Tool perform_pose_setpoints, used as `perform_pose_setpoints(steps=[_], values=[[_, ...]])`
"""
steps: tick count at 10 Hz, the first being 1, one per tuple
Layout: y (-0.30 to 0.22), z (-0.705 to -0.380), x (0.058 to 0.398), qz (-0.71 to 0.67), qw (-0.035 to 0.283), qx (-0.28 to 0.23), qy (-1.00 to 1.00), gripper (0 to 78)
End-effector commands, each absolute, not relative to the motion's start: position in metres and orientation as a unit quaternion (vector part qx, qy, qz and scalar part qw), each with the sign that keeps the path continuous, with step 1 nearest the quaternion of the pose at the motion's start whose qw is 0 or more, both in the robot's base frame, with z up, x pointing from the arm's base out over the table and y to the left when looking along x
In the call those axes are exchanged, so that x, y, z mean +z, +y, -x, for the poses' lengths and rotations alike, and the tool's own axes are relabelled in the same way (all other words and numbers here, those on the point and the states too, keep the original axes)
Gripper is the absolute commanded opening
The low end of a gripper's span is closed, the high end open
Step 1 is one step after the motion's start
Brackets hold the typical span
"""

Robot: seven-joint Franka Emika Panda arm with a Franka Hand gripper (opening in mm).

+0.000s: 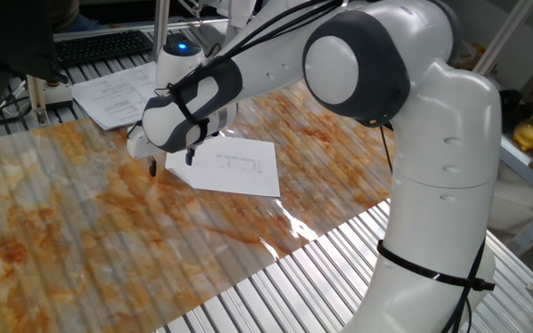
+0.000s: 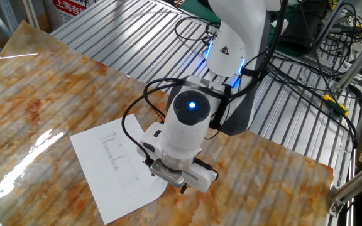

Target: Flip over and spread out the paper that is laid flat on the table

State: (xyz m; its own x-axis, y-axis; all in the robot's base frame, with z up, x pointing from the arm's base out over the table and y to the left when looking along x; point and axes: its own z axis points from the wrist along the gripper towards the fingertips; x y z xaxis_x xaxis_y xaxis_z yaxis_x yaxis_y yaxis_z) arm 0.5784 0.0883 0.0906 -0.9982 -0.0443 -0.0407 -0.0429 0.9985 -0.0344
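Note:
The paper (image 1: pixel 234 166) lies flat on the marbled cover of the table (image 1: pixel 63 222), faint grey print facing up. It also shows in the other fixed view (image 2: pixel 115 166). My gripper (image 1: pixel 171 164) points down over the paper's left corner, its jaws open with one fingertip (image 1: pixel 153 169) just off the sheet and the other above it. It holds nothing. In the other fixed view the gripper (image 2: pixel 171 182) sits at the paper's near-right corner, and the hand hides most of the fingers. I cannot tell whether the fingertips touch the sheet.
A stack of printed papers (image 1: pixel 118 92) and a keyboard (image 1: pixel 100 44) lie on the metal slats behind the cover. Bare slats (image 2: pixel 137 44) and cables (image 2: pixel 319 69) surround the arm's base. The cover's edge (image 1: pixel 276 245) runs close to the paper.

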Motion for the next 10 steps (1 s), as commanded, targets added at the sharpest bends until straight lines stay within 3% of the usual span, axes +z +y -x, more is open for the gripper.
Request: perform_pose_setpoints(steps=[1,10], values=[[0.088,-0.58,0.087,0.024,0.024,-0.017,0.999,77.5],[0.087,-0.58,0.071,0.03,0.026,-0.015,0.999,77.5]])
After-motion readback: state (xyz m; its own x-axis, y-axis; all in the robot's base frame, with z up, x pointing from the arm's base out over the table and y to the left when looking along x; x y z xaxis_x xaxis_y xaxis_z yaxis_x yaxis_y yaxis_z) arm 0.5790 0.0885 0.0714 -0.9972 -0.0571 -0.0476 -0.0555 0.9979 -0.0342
